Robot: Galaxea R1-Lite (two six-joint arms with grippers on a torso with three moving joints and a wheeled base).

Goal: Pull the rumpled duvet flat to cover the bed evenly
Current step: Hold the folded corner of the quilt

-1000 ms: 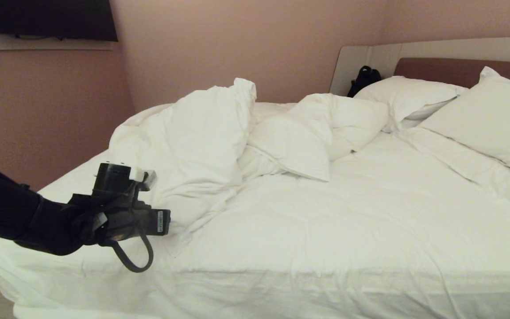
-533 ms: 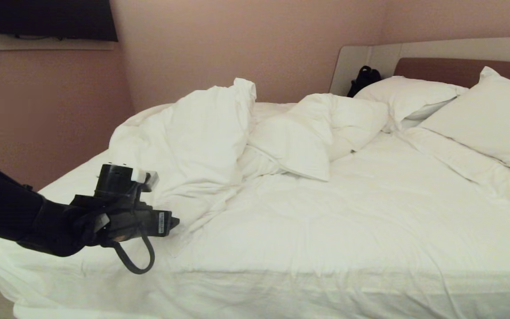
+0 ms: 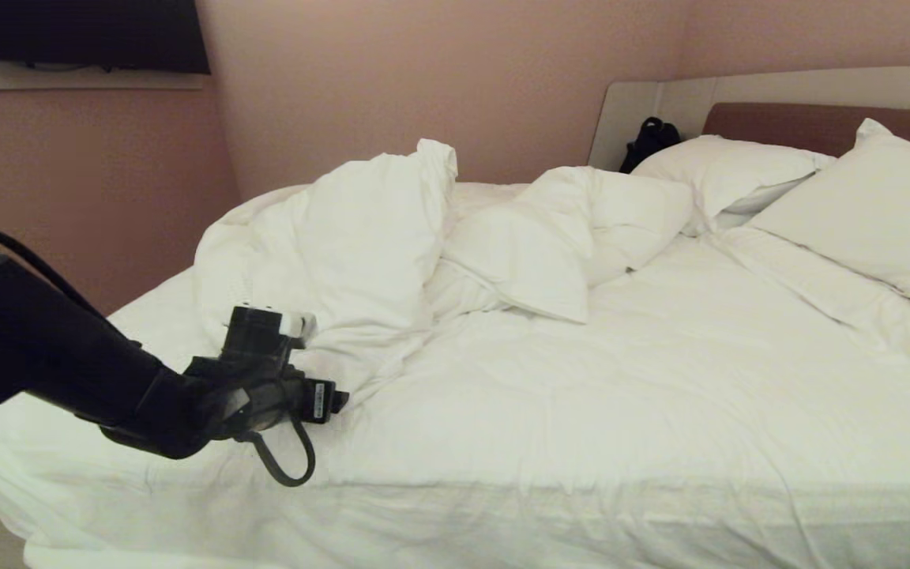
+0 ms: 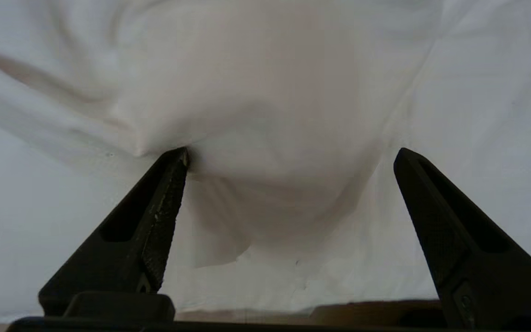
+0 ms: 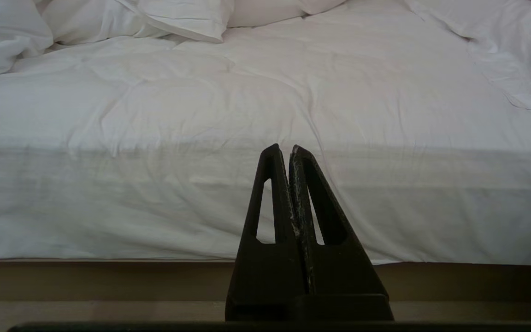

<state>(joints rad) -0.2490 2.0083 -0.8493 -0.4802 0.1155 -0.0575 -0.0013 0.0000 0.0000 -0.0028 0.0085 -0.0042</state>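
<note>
White duvet (image 3: 329, 261) lies heaped on the bed (image 3: 502, 521); the left hand (image 4: 288, 157) has just opened (fingers wide), pushing toward a fold to grasp

Left arm is reaching in from the left edge of the head view, forearm sloping down, cable loop hanging under the wrist. Left end effector (image 4: 291, 154) is standing with its fingers (image 4: 155, 221) spread wide, nothing clamped between them. Right end effector (image 5: 289, 150) is sitting level, fingers pressed together; that arm isn't showing in the head view.
</note>
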